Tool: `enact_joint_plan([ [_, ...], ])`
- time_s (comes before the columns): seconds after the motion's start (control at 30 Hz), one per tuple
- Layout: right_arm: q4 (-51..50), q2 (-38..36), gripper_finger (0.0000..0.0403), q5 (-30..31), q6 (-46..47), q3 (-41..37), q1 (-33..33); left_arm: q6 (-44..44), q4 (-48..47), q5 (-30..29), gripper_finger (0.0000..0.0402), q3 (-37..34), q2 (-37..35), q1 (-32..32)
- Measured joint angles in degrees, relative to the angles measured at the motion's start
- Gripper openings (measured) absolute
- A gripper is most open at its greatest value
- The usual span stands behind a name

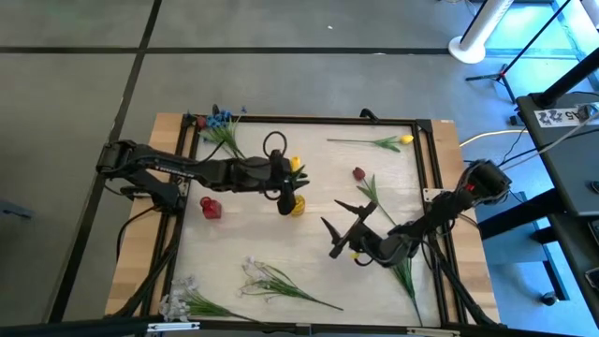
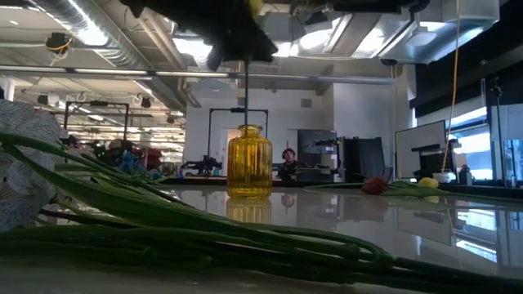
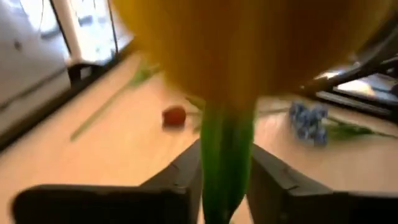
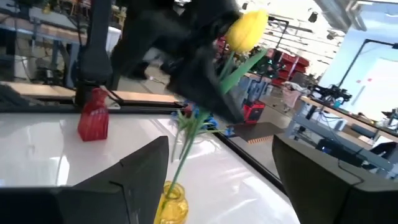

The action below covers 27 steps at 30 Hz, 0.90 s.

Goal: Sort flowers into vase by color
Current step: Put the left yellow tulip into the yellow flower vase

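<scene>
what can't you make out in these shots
- Left wrist view: the yellow tulip is a close blur hiding the yellow vase below.
- Low view: the left gripper is dark and cut off by the top edge, its grip unreadable.
- High view: the left gripper covers the yellow vase mouth.

Place: robotics lab or workshop | Evidence: exposed silver ceiling ducts point(image 2: 90, 33); black metal equipment frames point(image 2: 237, 131); cluttered workbenches point(image 4: 348, 134); grey concrete floor point(image 1: 75, 84); white light stand point(image 1: 477, 33)
</scene>
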Motion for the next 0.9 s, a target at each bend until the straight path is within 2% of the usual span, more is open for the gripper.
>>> enact_joint_plan([
  [0.13, -2.74, -2.28, 0.0285, -1.18, 0.05, 0.00, -1.18, -1.66, -6.04, 3.00, 0.0169, 0.12, -1.74, 0.59],
  [0.2, -5.08, -4.00, 0.0285, -2.27, 0.24, 0.01, -1.79, -1.66, -12.91, 3.48, 0.0198, 0.60, -3.51, 0.61],
  [0.33, -13.07, -7.70, 0.0285, -3.70, 3.02, 0.04, -3.37, -1.78, -21.18, 3.61, 0.0238, 1.19, -7.12, 0.29],
  [0.47, -25.17, -11.84, 0.0285, -6.54, 6.12, 0.27, -6.36, -1.75, -21.96, 6.49, 0.0252, 1.53, -11.03, -0.91],
  [0.53, -35.81, -13.94, 0.0285, -4.47, 7.37, 1.76, -7.70, -1.73, -21.72, 6.90, 0.0253, 1.53, -12.47, -1.44],
  [0.6, -48.72, -16.39, 0.0285, -3.69, 12.76, 4.95, -9.17, -1.66, -22.88, 6.90, 0.0253, 1.53, -13.72, -2.08],
  [0.67, -62.16, -18.76, 0.0285, -8.39, 22.08, 8.65, -11.15, -1.38, -25.99, 8.75, 0.0253, 1.53, -15.03, -2.69],
  [0.73, -72.67, -19.77, 0.0285, -17.35, 30.47, 11.73, -14.84, -0.77, -28.11, 12.41, 0.0253, 1.53, -16.15, -3.38],
  [0.8, -79.03, -19.92, 0.0285, -23.30, 33.65, 13.31, -19.48, 0.23, -28.59, 14.38, 0.0253, 1.53, -17.04, -4.44],
  [0.9, -82.71, -19.92, 0.0285, -25.87, 33.87, 13.97, -26.91, 2.47, -28.98, 14.33, 0.0253, 1.53, -17.65, -6.46],
])
